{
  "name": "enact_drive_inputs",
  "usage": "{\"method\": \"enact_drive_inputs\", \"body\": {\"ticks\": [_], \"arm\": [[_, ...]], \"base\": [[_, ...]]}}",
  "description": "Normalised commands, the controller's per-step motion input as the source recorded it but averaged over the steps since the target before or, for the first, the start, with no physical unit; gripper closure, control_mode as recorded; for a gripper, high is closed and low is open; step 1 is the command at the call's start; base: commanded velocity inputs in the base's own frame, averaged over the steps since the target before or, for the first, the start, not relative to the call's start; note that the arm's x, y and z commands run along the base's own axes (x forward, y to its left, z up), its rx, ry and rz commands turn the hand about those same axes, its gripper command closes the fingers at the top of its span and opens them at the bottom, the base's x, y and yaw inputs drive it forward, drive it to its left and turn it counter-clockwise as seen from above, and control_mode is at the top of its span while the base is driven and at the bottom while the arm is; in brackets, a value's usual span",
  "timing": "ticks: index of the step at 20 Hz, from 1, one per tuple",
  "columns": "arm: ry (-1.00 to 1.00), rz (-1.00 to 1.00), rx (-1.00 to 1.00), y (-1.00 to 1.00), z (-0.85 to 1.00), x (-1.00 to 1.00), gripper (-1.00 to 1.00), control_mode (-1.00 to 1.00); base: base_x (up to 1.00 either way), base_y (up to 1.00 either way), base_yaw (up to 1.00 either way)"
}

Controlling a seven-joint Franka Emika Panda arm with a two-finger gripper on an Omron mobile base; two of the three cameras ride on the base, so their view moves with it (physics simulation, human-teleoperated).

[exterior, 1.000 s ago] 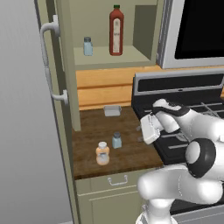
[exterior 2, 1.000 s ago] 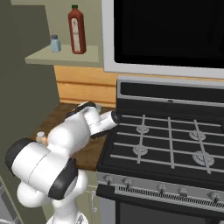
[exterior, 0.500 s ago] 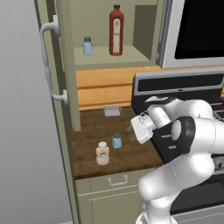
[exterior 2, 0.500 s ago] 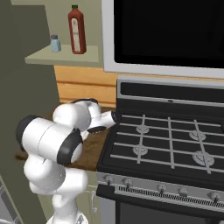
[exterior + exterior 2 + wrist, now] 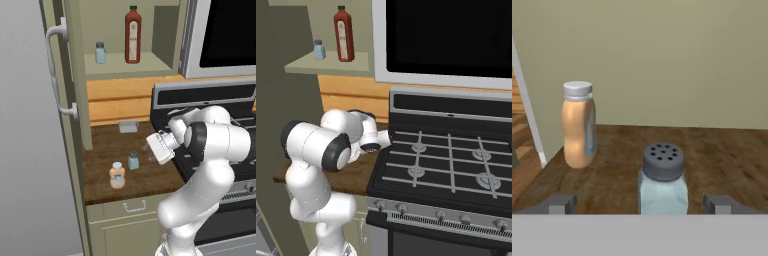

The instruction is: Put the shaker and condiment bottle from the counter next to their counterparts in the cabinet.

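Swinging left off the stove over the last second, the claw (image 5: pixel 150 150) now hangs low over the worktop (image 5: pixel 105 150), fingers spread wide and holding nothing, lined up so the shaker (image 5: pixel 662 182) sits between the two tips in the hand view. That framing suggests a side-on pinch of its glass body below the grey cap. In the left base view the shaker (image 5: pixel 133 160) stands upright just beside the claw, with the squat orange bottle (image 5: pixel 117 175) near it on the far side, close enough to be nudged by a wide approach. Above, the open cabinet (image 5: pixel 75 75) shows its shelf with the twin shaker (image 5: pixel 100 52) and tall red bottle (image 5: pixel 132 35), room left beside each for the arrivals.
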Motion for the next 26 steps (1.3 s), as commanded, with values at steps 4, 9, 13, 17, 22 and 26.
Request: {"method": "enact_drive_inputs", "body": {"ticks": [4,9,13,17,22,26], "arm": [[0.01,0.03,0.02,0.13,-0.01,0.0,-1.0,-1.0],[0.12,-0.03,0.01,0.09,-0.15,-0.1,-1.0,-1.0],[0.13,-0.07,0.01,0.25,-0.08,-0.18,-1.0,-1.0],[0.05,-0.05,0.0,0.27,-0.01,-0.05,-1.0,-1.0],[0.0,-0.03,0.0,0.21,0.0,-0.01,-1.0,-1.0],[0.0,0.0,0.0,0.01,0.0,0.0,-1.0,-1.0]], "base": [[0.0,0.0,0.0],[0.0,0.0,0.0],[0.0,0.0,0.0],[0.0,0.0,0.0],[0.0,0.0,0.0],[0.0,0.0,0.0]]}}
